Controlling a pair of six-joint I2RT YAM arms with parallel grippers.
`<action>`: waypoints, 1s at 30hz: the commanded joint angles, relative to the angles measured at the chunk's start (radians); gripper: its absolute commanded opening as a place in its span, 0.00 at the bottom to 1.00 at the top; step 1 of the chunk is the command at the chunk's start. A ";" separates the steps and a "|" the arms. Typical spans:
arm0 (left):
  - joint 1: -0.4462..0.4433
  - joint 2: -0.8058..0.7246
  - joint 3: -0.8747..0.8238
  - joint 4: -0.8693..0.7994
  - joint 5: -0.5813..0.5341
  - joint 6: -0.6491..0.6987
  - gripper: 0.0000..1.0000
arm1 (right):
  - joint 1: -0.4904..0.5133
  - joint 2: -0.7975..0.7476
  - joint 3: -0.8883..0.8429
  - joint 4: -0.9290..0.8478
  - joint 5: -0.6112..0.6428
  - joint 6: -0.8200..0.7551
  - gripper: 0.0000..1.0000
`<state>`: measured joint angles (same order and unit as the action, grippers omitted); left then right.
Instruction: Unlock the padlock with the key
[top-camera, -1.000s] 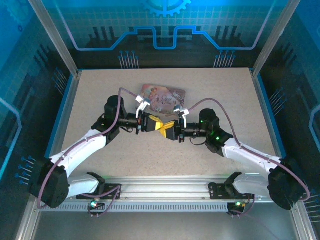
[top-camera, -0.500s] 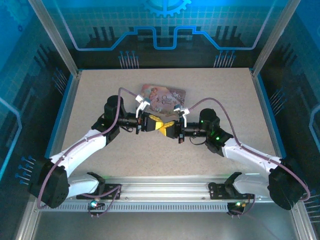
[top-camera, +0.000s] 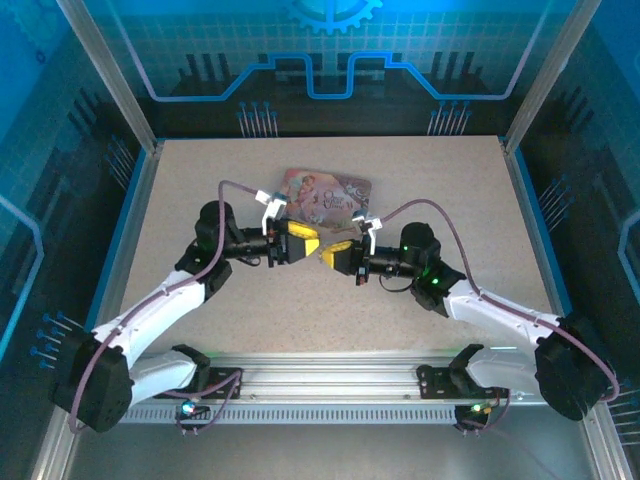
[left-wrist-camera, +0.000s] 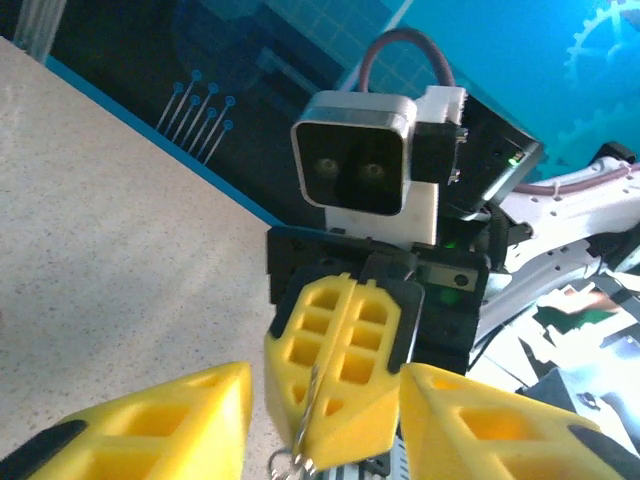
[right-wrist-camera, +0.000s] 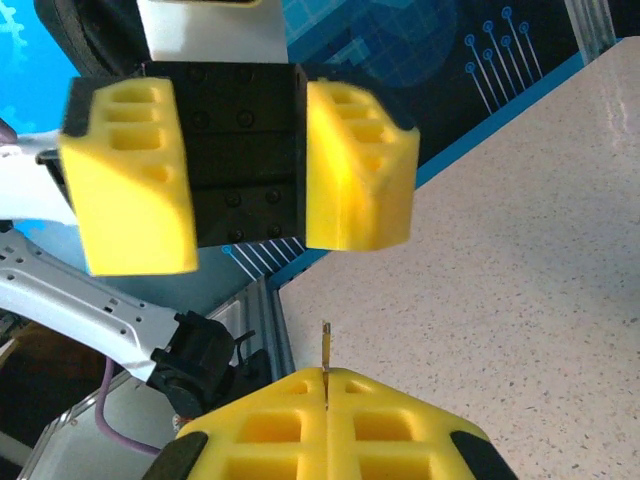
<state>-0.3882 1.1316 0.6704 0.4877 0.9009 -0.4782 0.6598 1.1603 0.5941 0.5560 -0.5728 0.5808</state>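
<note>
Left fingers (right-wrist-camera: 130, 190), blocky yellow, retreated from thin key (right-wrist-camera: 325, 347).

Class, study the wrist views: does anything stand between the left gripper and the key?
Nothing visible does. The key pokes out of the shut right gripper and faces the left gripper, whose jaws stand open. Only open air lies between them.

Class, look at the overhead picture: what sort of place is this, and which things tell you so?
Probably a robot test cell or demo booth: a speckled table boxed in by aluminium posts, blue gear-printed panels behind, two arms bolted to a rail.
</note>
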 joint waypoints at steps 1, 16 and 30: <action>0.009 0.005 -0.038 0.118 0.019 -0.085 0.37 | -0.009 -0.024 -0.010 0.059 0.021 0.016 0.00; -0.019 0.073 -0.078 0.247 0.086 -0.138 0.33 | -0.009 -0.012 0.005 0.066 0.008 0.024 0.00; -0.035 0.108 -0.071 0.272 0.099 -0.136 0.00 | -0.008 0.001 0.011 0.052 0.001 0.020 0.00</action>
<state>-0.4099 1.2278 0.6022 0.7235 0.9703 -0.6128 0.6521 1.1542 0.5941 0.5926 -0.5602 0.6029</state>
